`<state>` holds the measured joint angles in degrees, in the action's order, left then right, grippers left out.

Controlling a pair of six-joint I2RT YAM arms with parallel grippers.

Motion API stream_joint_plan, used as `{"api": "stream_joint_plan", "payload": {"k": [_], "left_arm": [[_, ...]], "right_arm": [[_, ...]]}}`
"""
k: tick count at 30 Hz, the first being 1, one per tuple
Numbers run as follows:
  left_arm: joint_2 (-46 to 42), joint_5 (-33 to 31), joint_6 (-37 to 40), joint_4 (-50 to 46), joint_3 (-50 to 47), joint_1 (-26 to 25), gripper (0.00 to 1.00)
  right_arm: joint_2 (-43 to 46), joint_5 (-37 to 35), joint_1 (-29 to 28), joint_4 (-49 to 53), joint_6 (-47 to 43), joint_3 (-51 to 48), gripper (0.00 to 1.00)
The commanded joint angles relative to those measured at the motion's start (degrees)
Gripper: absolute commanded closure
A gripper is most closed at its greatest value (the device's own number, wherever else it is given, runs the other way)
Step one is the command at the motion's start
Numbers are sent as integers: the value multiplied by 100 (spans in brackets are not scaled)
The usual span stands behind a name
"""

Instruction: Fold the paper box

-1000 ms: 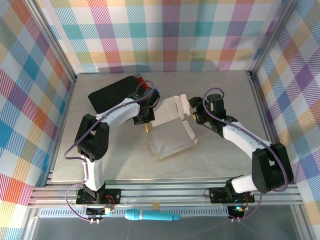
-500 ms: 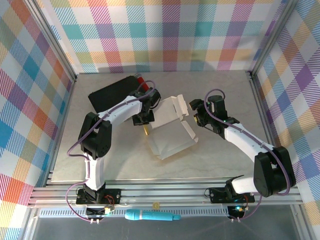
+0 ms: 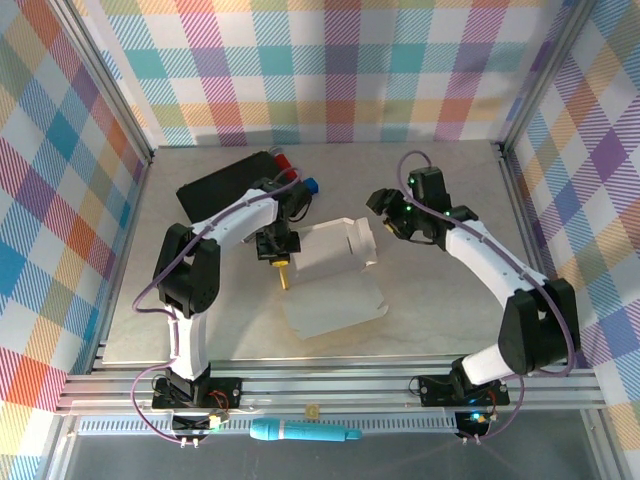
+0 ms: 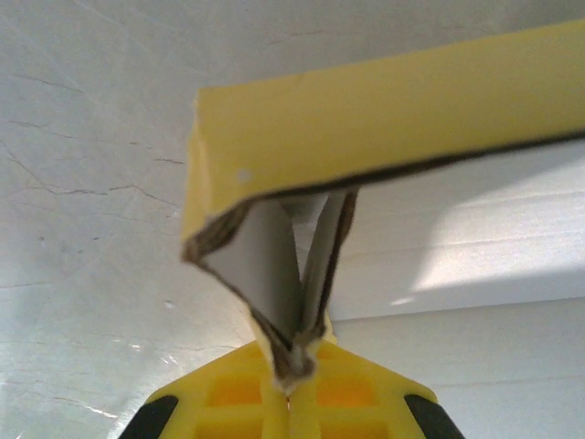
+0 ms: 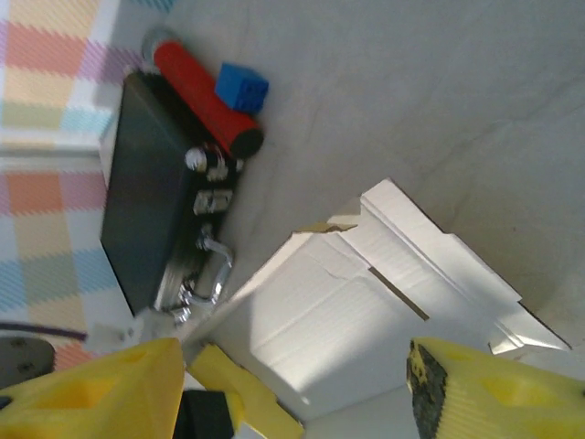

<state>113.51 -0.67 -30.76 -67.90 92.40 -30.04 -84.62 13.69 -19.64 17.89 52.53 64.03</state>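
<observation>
Left gripper [image 4: 291, 391] was clamped on a flap of the thin yellow cardboard paper box [image 3: 335, 252]; right gripper [image 3: 380, 205] was seen part open, empty, to its right.

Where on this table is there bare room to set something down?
Bare table along the back wall, right of the red cylinder; also the near strip between the paper box and the near edge, and the near left corner. Crowded: far left, around the black case, blue block and left gripper.
</observation>
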Motion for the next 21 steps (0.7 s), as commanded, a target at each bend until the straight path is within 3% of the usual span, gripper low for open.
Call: {"api": "stream_joint_plan", "payload": {"k": [1,9,21], "left_arm": [[17,-134,211,-348,-45,42,100],[385,-281,176,-106,28,8,100],[768,-9,78,270,121,24,100]], "right_arm": [[-228,723,76,847,-818,153,38],[-417,869,41,739,-379,315,44],[-502,923,4,760,-375,371,45]]}}
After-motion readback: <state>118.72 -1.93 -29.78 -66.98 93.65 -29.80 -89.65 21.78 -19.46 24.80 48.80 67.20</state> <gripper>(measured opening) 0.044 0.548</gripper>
